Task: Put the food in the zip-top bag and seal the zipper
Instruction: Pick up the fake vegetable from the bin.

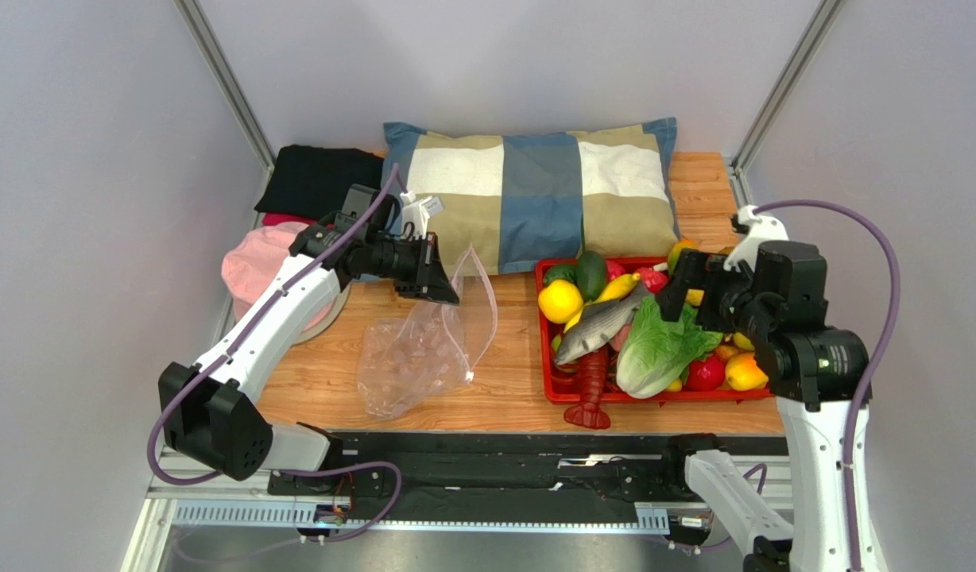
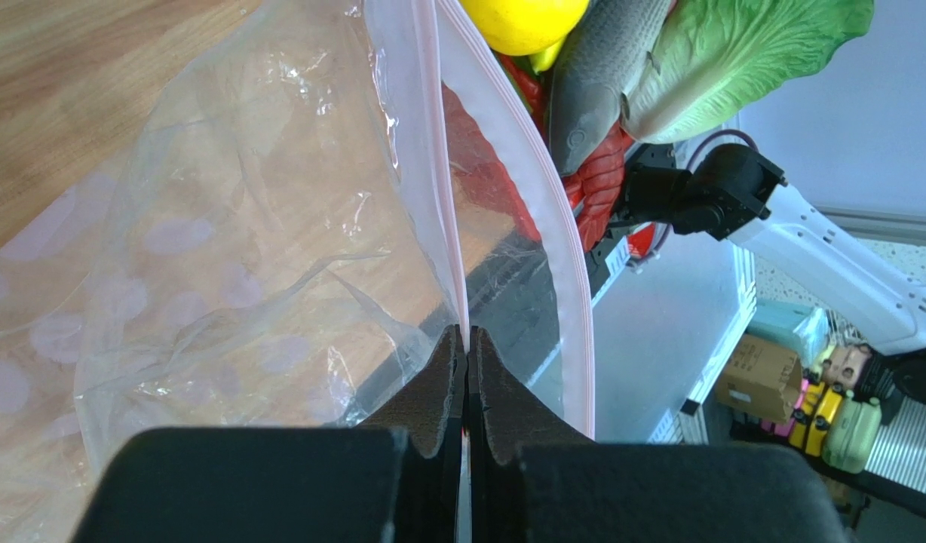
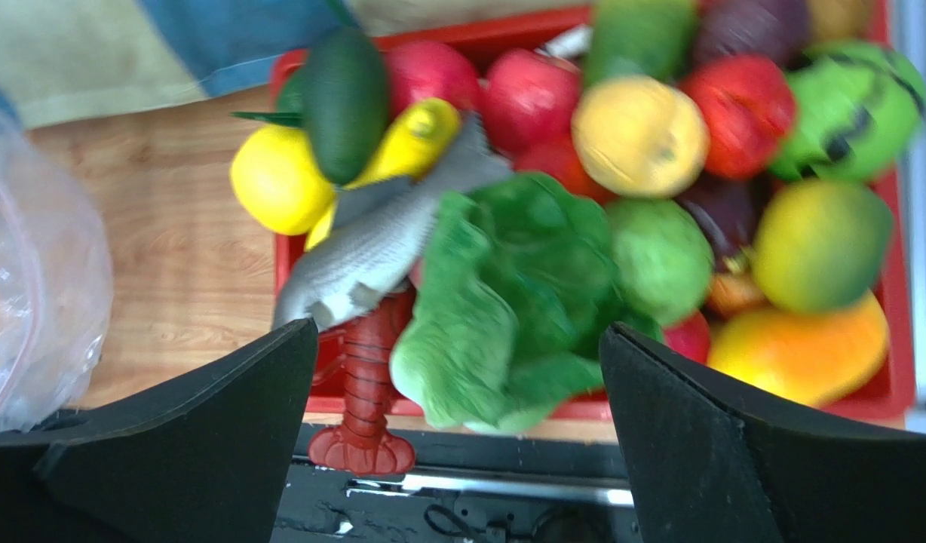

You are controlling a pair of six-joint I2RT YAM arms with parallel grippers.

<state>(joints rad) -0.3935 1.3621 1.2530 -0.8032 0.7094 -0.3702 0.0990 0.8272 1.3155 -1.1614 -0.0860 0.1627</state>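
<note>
1. Slipping film: left jaws pinched flat on a single lip of the zipper [image 2: 434, 170], holding that edge of the zip-top bag [image 1: 427, 346] up off the desk [image 1: 505, 381], rest of the bag slumped on the wood. Could lose the thin strip to any tug, or to weight dropped inside.
2. Narrow mouth: only one lip lifted, second lip hanging free just beside it. Likely to catch a bulky piece on the rim and fold the opening shut.
3. Crowded pick: right jaws spread wide, holding nothing, hovering above the red tray [image 1: 648, 397] over the lettuce head [image 1: 662, 346] and grey fish [image 1: 600, 324], the two lying in touch. Might close on both at once, or drag the red lobster [image 1: 592, 387], already overhanging the near rim, onto the desk.
4. Soft leaf: may squash or peel out of a shallow grip on the lettuce during the carry across to the bag.
5. Knock-on: could roll the avocado [image 1: 590, 274] and lemon [image 1: 560, 300], heaped against the fish, out of the tray.
6. Sealing: far off, nothing visibly inside the bag. Would fail to press shut if stuffed right up to the strip.
</note>
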